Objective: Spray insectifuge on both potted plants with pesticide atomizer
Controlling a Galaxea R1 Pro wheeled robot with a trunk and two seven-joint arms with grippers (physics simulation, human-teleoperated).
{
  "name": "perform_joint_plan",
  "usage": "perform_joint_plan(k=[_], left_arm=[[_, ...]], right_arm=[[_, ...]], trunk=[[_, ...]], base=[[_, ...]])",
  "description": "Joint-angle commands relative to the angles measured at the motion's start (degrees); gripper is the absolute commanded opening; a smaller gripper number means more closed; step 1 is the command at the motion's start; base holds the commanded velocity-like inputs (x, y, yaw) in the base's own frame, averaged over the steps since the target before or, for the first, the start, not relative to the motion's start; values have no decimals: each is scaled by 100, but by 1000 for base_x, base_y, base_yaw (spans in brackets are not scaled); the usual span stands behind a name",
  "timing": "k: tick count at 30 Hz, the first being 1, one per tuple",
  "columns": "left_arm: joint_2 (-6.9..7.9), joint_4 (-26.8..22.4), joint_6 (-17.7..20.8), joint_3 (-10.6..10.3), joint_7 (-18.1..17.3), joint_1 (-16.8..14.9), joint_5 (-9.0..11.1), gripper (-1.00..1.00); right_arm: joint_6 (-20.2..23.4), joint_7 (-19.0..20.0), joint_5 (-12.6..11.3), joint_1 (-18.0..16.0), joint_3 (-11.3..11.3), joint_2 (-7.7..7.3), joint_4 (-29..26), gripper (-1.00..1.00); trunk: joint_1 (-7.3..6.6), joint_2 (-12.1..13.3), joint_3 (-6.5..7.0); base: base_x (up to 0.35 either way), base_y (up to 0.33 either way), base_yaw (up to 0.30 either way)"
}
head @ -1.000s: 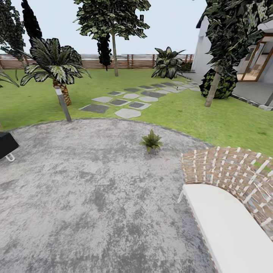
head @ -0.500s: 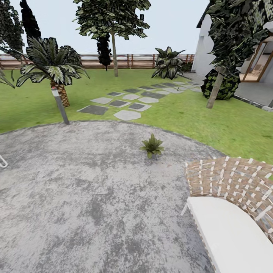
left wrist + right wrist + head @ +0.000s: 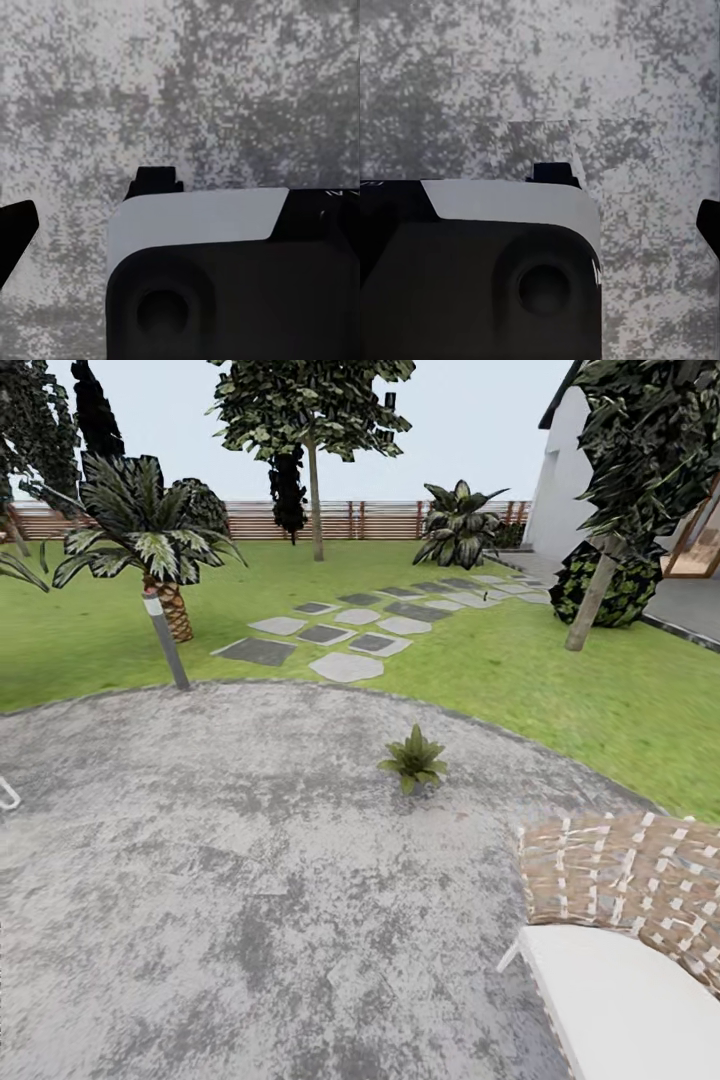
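At the far left edge of the head view, a small white curved piece (image 3: 8, 794) pokes in over the round stone patio (image 3: 230, 880); what it belongs to cannot be told. Just beyond the patio's far rim a grey bollard lamp (image 3: 166, 643) leans on the lawn (image 3: 80, 640), with a short palm (image 3: 150, 540) right behind it. Further right, flat stepping stones (image 3: 345, 635) run across the grass toward a brown slatted fence (image 3: 250, 520) and a tall tree (image 3: 315, 430).

One potted plant (image 3: 414, 759), a small rosette of pointed green leaves, stands upright on the patio near its far right rim, well apart from the lamp. Its pot is hard to make out beneath the leaves. Beyond it a big leafy plant (image 3: 458, 525) sits by the fence. To the right, a dark shrub (image 3: 605, 585) and a leaning trunk stand beside a white house wall (image 3: 560, 480). A wicker seat (image 3: 630, 880) with a white cushion (image 3: 630, 1000) fills the near right corner.

The left end effector (image 3: 82, 206) hangs over mottled stone, its two dark finger tips apart with nothing between them. The right end effector (image 3: 634, 199) likewise shows its fingers spread and empty above the patio.
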Motion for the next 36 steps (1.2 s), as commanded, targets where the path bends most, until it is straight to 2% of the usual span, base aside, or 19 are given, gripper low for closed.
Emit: perform_joint_plan(k=[1, 25, 36], left_arm=[[0, 6, -18, 4, -5, -4, 3, 100], [-1, 6, -17, 4, -5, -3, 3, 100], [-2, 6, -20, 4, -5, -2, 3, 100]], right_arm=[[-18, -2, -4, -2, -4, 0, 3, 100], [-18, 0, -4, -2, -3, 0, 3, 100], [-18, 1, -4, -2, -3, 0, 11, 100]], trunk=[[3, -2, -10], [3, -2, -147], [3, -2, -156]], base=[[342, 0, 183], [344, 0, 210], [344, 0, 32]])
